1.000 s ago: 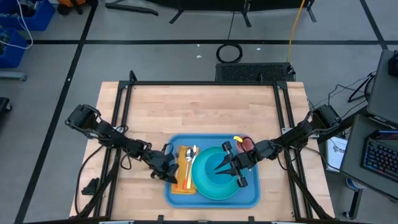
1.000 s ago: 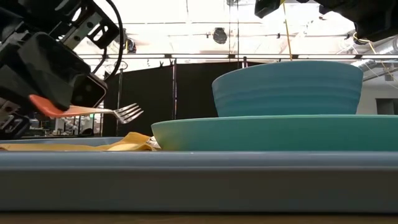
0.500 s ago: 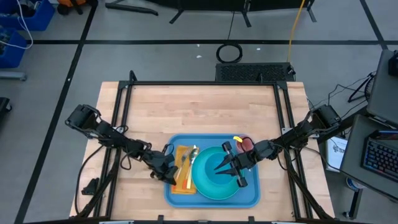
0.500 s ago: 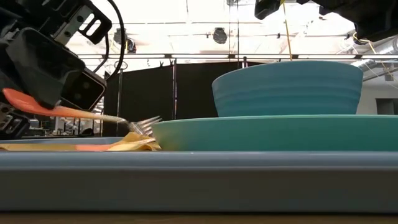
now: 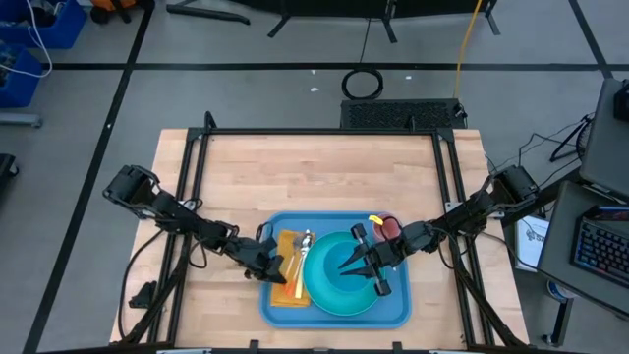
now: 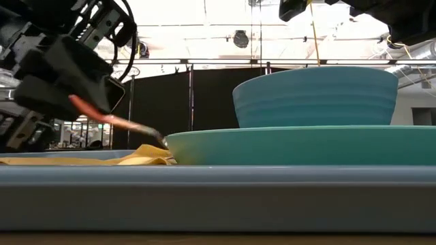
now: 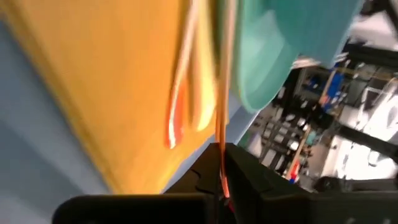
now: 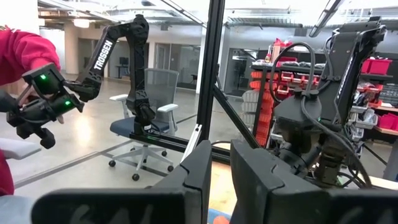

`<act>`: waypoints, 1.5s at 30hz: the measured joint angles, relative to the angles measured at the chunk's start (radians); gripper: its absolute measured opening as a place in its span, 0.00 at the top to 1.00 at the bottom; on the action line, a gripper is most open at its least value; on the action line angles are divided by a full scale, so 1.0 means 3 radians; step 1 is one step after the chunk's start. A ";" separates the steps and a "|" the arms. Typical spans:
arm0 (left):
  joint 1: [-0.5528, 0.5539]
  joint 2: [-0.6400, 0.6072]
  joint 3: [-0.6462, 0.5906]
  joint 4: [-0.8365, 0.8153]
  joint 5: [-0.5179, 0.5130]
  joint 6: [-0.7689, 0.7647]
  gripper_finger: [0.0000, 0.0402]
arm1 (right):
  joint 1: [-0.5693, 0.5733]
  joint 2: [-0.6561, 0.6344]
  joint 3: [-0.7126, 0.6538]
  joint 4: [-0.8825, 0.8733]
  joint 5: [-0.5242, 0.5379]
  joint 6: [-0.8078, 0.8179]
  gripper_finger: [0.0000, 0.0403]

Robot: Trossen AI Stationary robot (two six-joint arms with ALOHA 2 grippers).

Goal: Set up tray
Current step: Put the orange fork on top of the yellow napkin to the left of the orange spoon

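Set on a tray [image 5: 397, 313]: plate [image 5: 339, 291] with bowl [image 5: 339, 265] on it, napkin [image 5: 285, 293] and cutlery [image 5: 298, 265] at its left.

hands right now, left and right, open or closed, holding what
Left hand: closed on the orange-handled fork, tines down at the napkin.
Right hand: above the bowl; slightly open, empty.
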 joint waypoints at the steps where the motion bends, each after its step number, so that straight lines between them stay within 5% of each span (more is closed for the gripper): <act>1: 0.0001 0.0000 0.0000 0.0033 -0.0037 0.0001 0.95 | 0.0000 0.0000 0.0000 -0.0002 0.0000 0.0000 0.88; 22: -0.0183 0.0000 0.0000 -0.0192 -0.0392 -0.0252 0.96 | 0.0000 0.0000 0.0000 -0.0005 0.0000 0.0003 0.88; 45: -0.0271 0.0000 -0.0001 -0.0181 -0.0298 -0.0266 0.88 | 0.0000 0.0000 0.0000 -0.0009 0.0000 0.0005 0.88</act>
